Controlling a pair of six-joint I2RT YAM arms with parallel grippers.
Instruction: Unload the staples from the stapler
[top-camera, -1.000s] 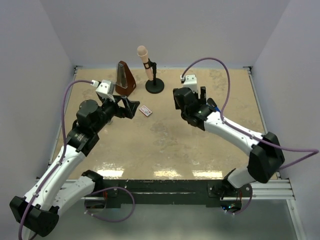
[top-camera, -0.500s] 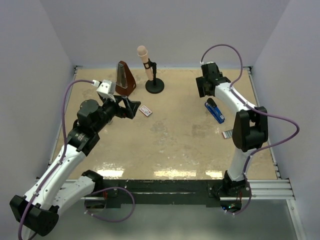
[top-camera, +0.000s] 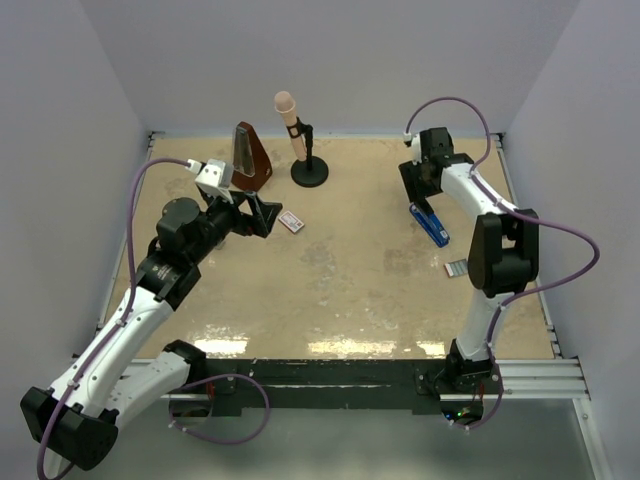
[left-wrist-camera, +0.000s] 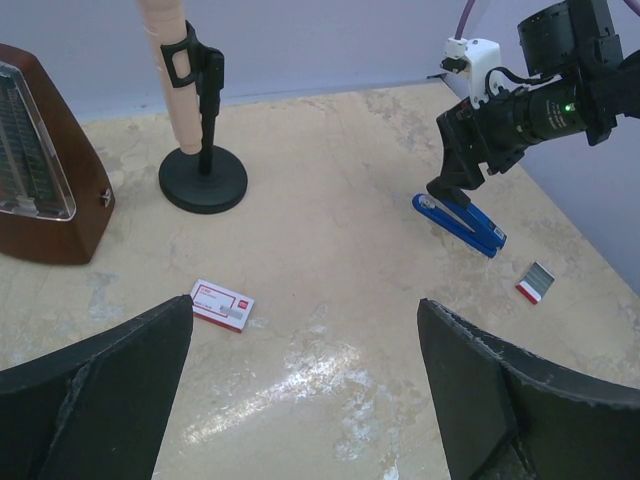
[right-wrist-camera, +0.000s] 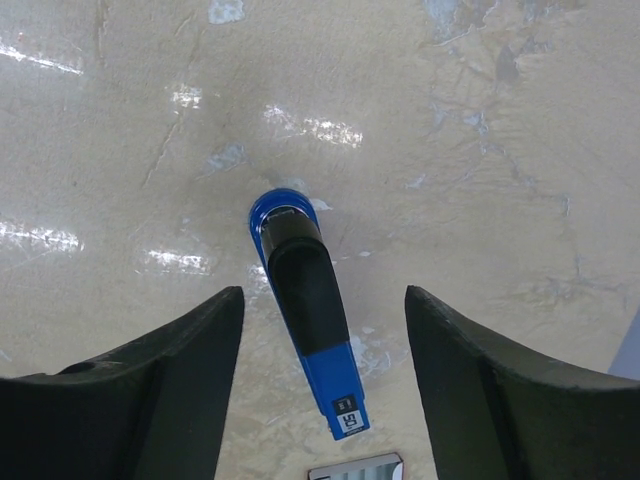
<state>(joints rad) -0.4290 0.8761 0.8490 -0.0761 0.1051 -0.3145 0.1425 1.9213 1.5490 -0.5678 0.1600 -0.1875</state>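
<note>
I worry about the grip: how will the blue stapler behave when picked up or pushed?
The stapler looks like hard plastic and metal, so probably stiff. Long, slim and lying flat, it should not roll, but a push near one end may spin it. The table shines, so it may slide.

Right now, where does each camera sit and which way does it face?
Top external: above and behind the robot, looking down on the table; left arm and right arm show.
Left wrist: on the left hand, facing across the table at the microphone and the right hand; own fingers at the bottom corners.
Right wrist: looks straight down at the stapler between its own fingers.
Shared: all three show the stapler.
</note>
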